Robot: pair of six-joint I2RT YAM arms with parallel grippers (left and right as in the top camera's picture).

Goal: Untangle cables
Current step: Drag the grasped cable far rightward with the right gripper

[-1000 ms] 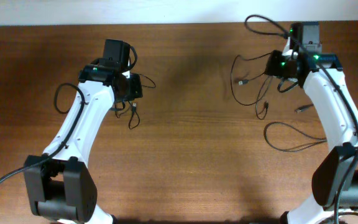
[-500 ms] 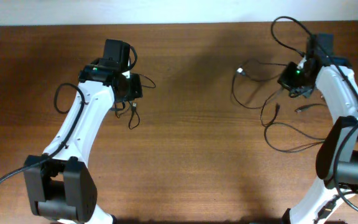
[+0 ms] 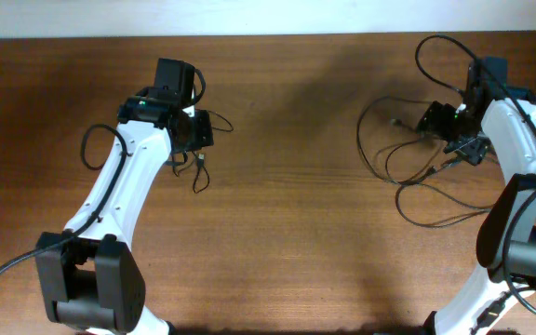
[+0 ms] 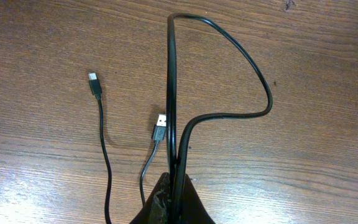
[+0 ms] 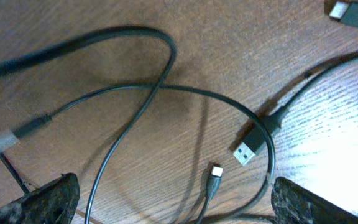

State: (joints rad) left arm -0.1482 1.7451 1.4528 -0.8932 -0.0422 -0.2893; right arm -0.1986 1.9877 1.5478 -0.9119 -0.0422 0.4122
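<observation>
The left gripper (image 4: 174,202) is clenched on 1 looped cable (image 4: 269,99), probably to keep it apart. The right gripper (image 5: 176,199) hangs spread and empty over the tangled cables (image 5: 171,56), likely choosing another.

tool (image 4: 171,200) gripping looped cable (image 4: 171,74), plugs (image 4: 159,119) (two) nearby

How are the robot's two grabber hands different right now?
The left gripper is pinched shut, while the right gripper is spread wide open. The left gripper holds a looped cable. The right gripper holds nothing, and loose cables lie on the table between its fingers. What they share: both point down at the wooden table, with black cables close by.
</observation>
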